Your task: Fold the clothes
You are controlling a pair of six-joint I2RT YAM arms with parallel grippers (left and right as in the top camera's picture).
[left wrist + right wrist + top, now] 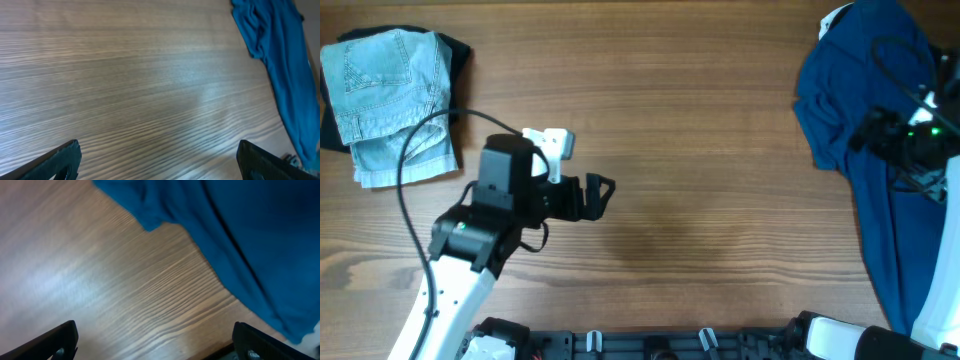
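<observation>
At the right edge of the wooden surface point(700, 120), the dark blue shirt point(865, 60) is lying crumpled, the right hand point(155, 332) hanging over its edge, fingers spread wide. The left hand point(599, 196) is hovering mid-surface, likewise spread. Folded pale denim point(390, 100) is sitting far left.

Wooden table point(720, 120) with brown, lengthwise grain fills every view; a pale sheen point(210, 95) of reflected light lies on its surface ahead of both pairs of jaws.

No text, label, brand, number or sign can be read in any of the views.
</observation>
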